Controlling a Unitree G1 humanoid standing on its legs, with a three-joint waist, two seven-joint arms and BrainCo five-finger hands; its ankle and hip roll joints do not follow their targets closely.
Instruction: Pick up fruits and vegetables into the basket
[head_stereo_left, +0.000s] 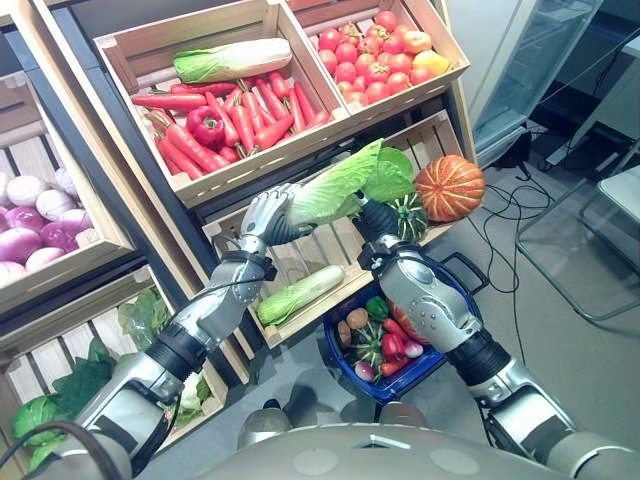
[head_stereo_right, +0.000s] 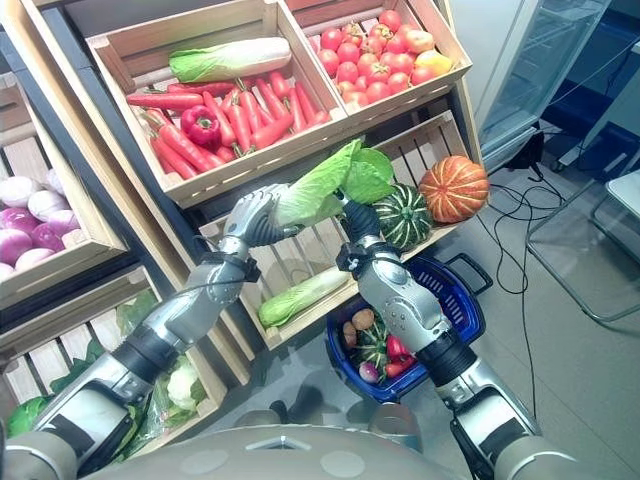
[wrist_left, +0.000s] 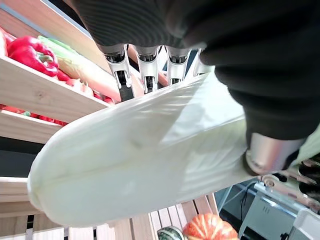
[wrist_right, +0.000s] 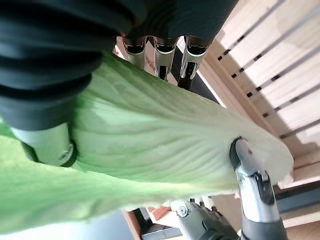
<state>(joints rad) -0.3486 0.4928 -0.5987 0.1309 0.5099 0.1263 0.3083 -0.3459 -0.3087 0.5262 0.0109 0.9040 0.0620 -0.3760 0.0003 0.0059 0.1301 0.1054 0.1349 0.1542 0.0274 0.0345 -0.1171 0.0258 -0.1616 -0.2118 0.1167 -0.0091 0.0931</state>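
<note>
A long napa cabbage (head_stereo_left: 338, 184), white at the stem and green at the leafy end, is held in the air in front of the lower crate. My left hand (head_stereo_left: 268, 214) is shut on its white stem end (wrist_left: 135, 165), fingers behind and thumb in front. My right hand (head_stereo_left: 376, 218) is shut on the green leafy part (wrist_right: 150, 145). The blue basket (head_stereo_left: 415, 380) sits below my right forearm on the floor side. It holds a small green squash, a potato, red peppers and other vegetables.
The upper crates hold carrots with a red pepper (head_stereo_left: 206, 125) and a cabbage, and tomatoes (head_stereo_left: 372, 55). In the lower crate lie another cabbage (head_stereo_left: 300, 293), a green squash (head_stereo_right: 402, 214) and an orange pumpkin (head_stereo_left: 450, 187). Onions and leafy greens fill the left shelves.
</note>
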